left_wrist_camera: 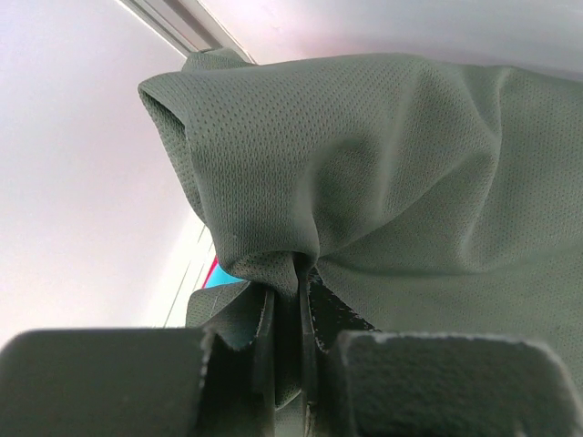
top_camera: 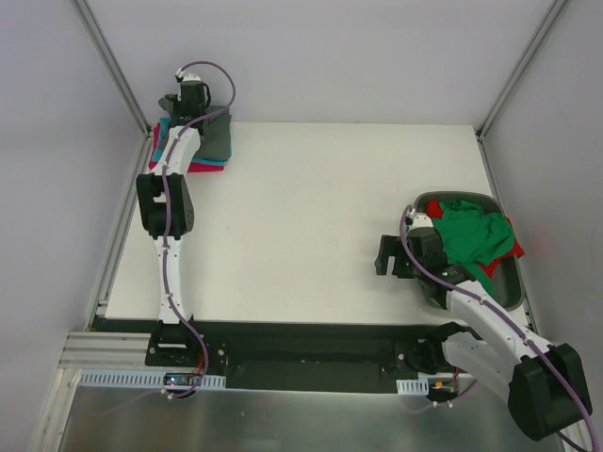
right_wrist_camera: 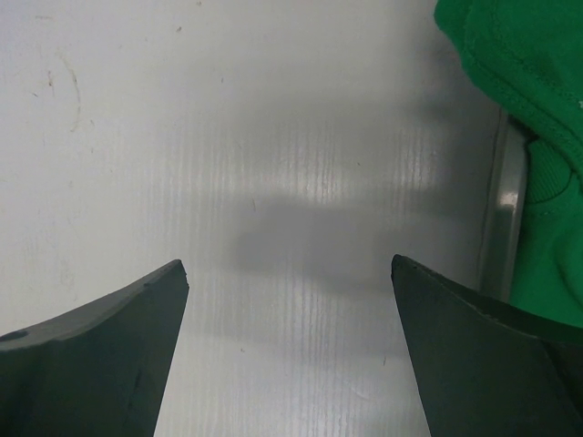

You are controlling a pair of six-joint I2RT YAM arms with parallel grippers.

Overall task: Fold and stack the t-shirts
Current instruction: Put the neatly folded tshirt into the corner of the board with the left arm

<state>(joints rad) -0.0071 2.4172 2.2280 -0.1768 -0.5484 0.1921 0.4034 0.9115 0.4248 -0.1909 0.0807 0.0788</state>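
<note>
A stack of folded shirts lies at the table's far left corner: a dark grey t-shirt (top_camera: 213,134) on top of a teal shirt (top_camera: 209,162) and a red shirt (top_camera: 200,169). My left gripper (top_camera: 186,97) is at the stack's far edge and is shut on a fold of the grey t-shirt (left_wrist_camera: 364,155), pinched between its fingers (left_wrist_camera: 314,309). A grey bin (top_camera: 509,282) at the right holds a crumpled green t-shirt (top_camera: 471,235) over a red one (top_camera: 432,207). My right gripper (top_camera: 388,256) is open and empty above bare table, left of the bin; the green shirt (right_wrist_camera: 537,137) shows at its right.
The white tabletop (top_camera: 320,217) lies between the stack and the bin. Grey walls and metal frame posts (top_camera: 118,66) enclose the table on three sides. The bin's rim (right_wrist_camera: 504,218) is close to my right gripper's right finger.
</note>
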